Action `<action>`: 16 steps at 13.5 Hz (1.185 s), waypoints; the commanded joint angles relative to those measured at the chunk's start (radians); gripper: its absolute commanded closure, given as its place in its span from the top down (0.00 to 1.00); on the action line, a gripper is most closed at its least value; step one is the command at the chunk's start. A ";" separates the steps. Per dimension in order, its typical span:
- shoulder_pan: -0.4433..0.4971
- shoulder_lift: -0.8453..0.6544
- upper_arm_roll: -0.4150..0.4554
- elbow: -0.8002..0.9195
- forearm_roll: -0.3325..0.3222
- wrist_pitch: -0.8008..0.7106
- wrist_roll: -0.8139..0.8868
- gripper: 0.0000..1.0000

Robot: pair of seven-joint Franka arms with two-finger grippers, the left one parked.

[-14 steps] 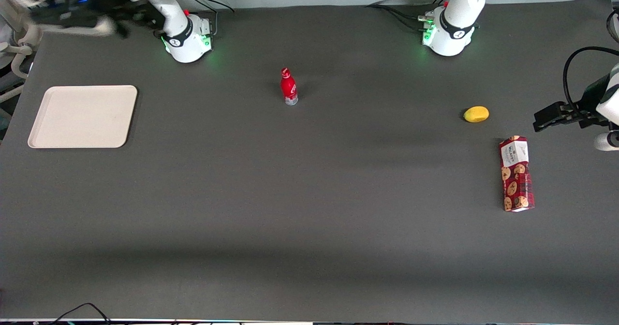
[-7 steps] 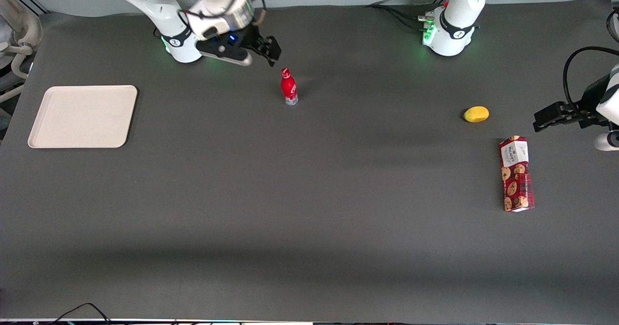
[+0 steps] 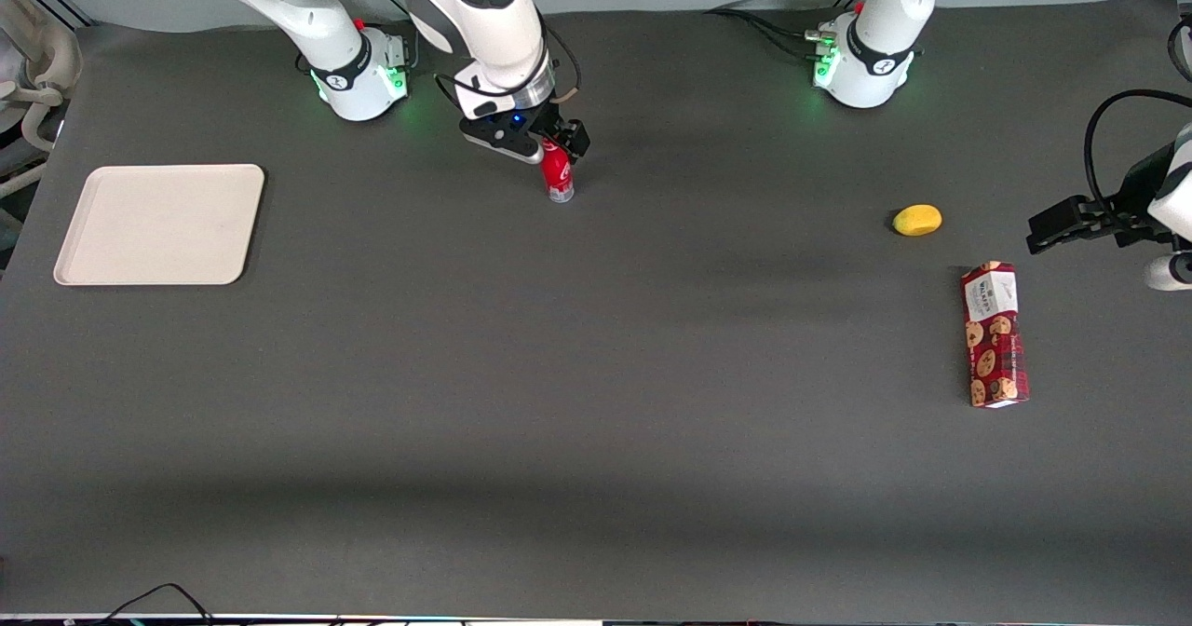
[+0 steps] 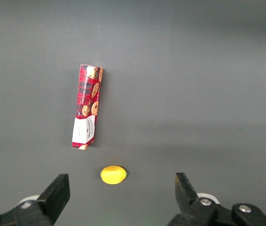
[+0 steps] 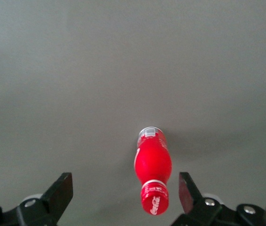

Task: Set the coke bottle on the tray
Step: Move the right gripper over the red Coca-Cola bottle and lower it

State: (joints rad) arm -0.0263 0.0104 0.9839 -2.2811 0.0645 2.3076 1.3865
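Since half a second ago the gripper [image 3: 555, 146] has swung in over the coke bottle [image 3: 558, 175], its fingers [image 5: 61, 192] spread wide well above the cap without touching. The bottle stands upright on the table [image 3: 596, 374], well apart from the tray [image 3: 158, 224] toward the working arm's end.

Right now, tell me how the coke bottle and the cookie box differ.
The coke bottle stands upright on the table; the cookie box lies flat on its side. The bottle is small, slim and round; the box is larger, long and square-edged. The bottle is plain red with white lettering; the box shows cookie pictures and a white end. The open gripper is directly above the bottle, while the box lies toward the parked arm's end. Both are mostly red.
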 commanded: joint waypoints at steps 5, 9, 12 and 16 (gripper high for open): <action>0.014 -0.018 0.074 -0.092 -0.035 0.066 0.108 0.81; 0.014 -0.021 0.078 -0.098 -0.077 0.064 0.108 0.38; 0.008 -0.020 0.076 -0.090 -0.094 0.065 0.103 0.38; 0.002 -0.018 0.076 -0.086 -0.103 0.065 0.098 0.11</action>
State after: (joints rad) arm -0.0191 0.0097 1.0558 -2.3665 -0.0115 2.3617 1.4571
